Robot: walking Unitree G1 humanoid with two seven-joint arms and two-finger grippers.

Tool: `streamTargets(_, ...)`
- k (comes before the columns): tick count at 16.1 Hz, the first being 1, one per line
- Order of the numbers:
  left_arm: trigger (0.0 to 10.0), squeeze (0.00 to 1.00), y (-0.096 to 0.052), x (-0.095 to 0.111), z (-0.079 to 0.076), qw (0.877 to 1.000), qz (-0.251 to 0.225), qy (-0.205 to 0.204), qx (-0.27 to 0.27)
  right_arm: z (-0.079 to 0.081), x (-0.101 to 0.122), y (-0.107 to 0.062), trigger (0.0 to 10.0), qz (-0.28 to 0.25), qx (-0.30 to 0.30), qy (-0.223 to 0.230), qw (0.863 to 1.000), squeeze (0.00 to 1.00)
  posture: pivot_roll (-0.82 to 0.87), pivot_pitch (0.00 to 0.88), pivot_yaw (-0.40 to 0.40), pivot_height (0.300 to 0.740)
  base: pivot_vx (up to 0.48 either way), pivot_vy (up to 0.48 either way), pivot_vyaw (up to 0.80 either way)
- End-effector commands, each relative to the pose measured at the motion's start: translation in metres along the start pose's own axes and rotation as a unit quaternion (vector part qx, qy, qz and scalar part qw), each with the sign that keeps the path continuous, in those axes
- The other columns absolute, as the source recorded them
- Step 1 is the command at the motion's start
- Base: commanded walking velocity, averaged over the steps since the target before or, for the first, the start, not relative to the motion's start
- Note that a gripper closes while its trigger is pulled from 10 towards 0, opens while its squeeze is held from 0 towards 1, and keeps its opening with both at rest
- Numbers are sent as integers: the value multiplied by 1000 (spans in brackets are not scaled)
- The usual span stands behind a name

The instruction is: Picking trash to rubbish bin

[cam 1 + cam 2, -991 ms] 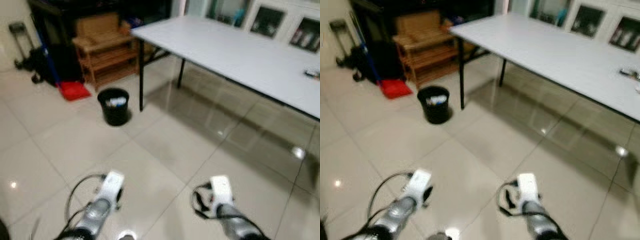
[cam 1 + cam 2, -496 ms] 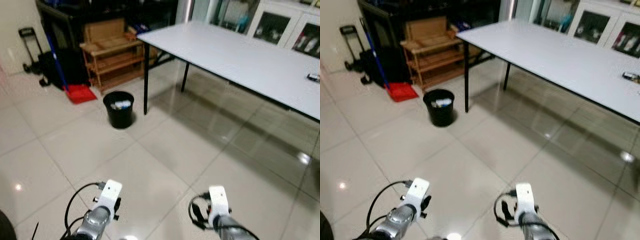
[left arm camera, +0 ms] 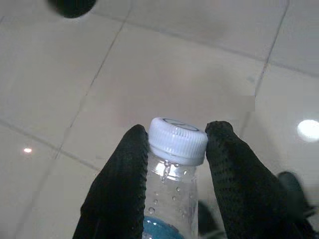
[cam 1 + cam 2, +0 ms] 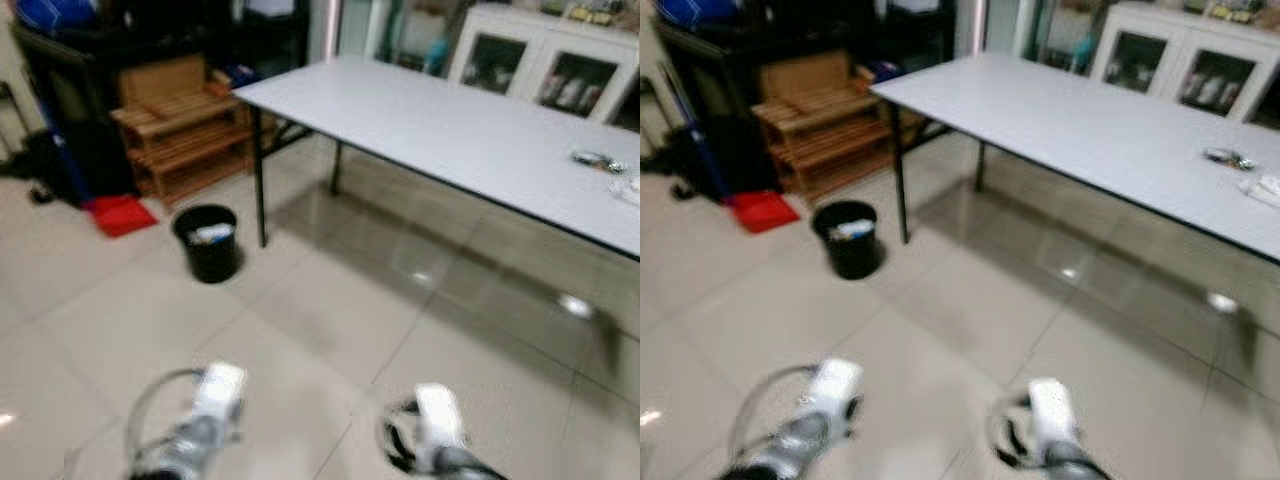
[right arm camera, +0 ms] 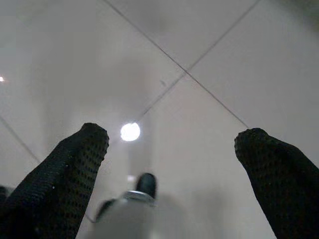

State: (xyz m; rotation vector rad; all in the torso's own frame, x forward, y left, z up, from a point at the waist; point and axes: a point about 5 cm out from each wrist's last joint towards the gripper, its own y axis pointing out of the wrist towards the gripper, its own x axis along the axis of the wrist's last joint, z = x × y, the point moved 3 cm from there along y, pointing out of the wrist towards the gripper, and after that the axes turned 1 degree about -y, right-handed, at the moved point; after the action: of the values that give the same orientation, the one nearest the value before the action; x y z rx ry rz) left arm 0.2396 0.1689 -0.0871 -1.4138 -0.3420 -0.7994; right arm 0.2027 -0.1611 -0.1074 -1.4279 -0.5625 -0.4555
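Silver arms, white wrist housings, looping black cables, 2 textured black fingers [image 5: 65, 174]

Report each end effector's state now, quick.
Left end effector: closed on the plastic bottle, fingers either side of its white cap.
Right end effector: open, holding nothing, floor tiles beyond.

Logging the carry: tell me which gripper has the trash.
The left gripper: its black fingers clamp a clear bottle by its white cap. The right gripper is spread, holding nothing.
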Motion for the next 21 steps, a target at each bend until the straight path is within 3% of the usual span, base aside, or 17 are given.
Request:
streamTargets(1,10000,0,-1,-3,13,1000,6,3,14,9,13,4,10000,-15,11,-4,1000,0,-12,15,-43,740,480,0,0)
streamTargets(13,10000,0,-2,-4,12,1000,6,11,11,16,13,4,10000,-14,24,-21,999,0,-2,0,-36,740,480,0,0)
streamTargets(21,10000,0,-2,-3,21,1000,5,-6,28,16,17,5,10000,-15,22,-27,999,0,7,0,-39,740,480,0,158)
